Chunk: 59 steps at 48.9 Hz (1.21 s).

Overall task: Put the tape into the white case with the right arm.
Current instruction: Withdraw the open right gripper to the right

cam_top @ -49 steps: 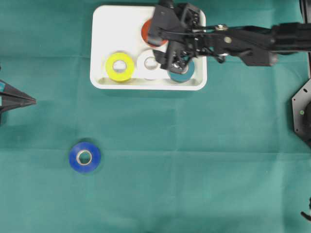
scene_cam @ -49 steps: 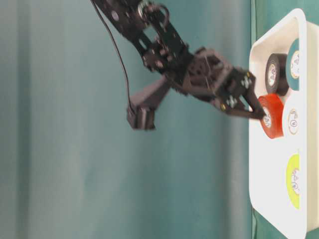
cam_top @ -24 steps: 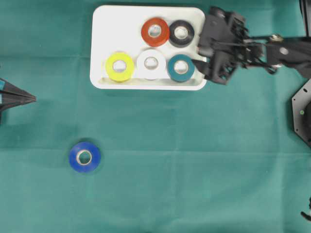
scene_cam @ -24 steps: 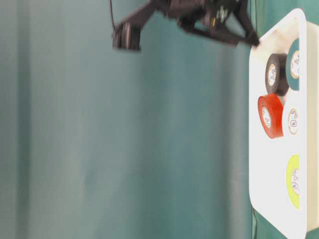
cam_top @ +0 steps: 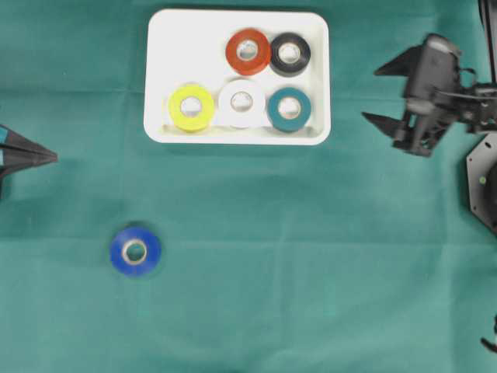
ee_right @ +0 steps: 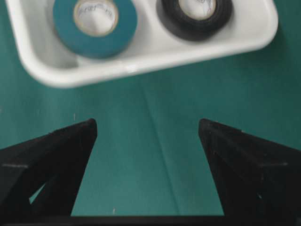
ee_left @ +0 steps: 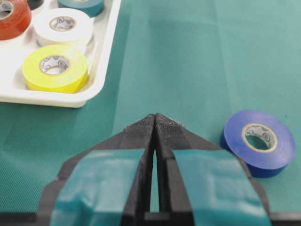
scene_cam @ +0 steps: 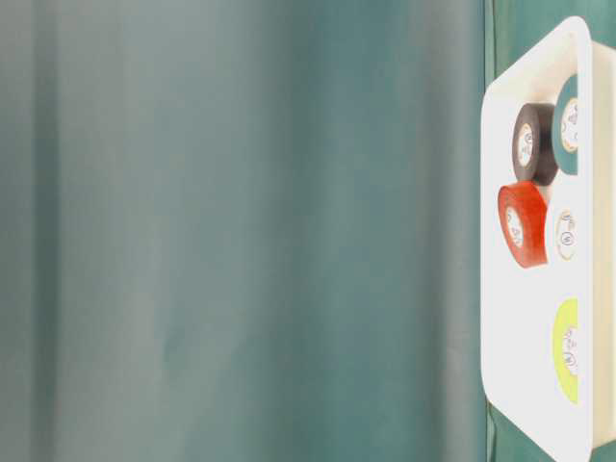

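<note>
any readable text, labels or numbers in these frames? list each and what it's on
No text can be read in any view.
Inner core labels of the yellow roll, white roll, teal roll and blue roll: faint printed marks, too small and blurred to read.
White case, green cloth, left gripper, right gripper: no markings visible.
</note>
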Each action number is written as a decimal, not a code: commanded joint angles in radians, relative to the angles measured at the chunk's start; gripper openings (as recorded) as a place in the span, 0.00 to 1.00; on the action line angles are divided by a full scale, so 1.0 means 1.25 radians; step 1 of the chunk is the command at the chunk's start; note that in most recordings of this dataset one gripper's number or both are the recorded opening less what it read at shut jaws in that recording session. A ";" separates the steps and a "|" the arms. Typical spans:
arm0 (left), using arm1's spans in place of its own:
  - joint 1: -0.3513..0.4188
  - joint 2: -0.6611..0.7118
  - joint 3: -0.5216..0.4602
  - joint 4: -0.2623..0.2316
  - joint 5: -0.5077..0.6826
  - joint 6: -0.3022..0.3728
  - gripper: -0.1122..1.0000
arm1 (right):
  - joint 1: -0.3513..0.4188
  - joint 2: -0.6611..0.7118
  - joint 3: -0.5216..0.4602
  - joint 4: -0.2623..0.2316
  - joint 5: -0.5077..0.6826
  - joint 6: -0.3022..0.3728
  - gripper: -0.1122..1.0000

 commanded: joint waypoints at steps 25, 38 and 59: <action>0.012 0.006 -0.009 -0.001 -0.002 0.000 0.10 | 0.006 -0.234 0.172 0.025 -0.131 0.005 0.78; 0.013 0.005 -0.010 -0.001 -0.002 0.000 0.10 | 0.108 -0.173 0.198 0.025 -0.223 0.004 0.78; 0.013 0.005 -0.010 -0.002 -0.002 0.000 0.10 | 0.232 -0.150 0.196 0.025 -0.217 0.004 0.73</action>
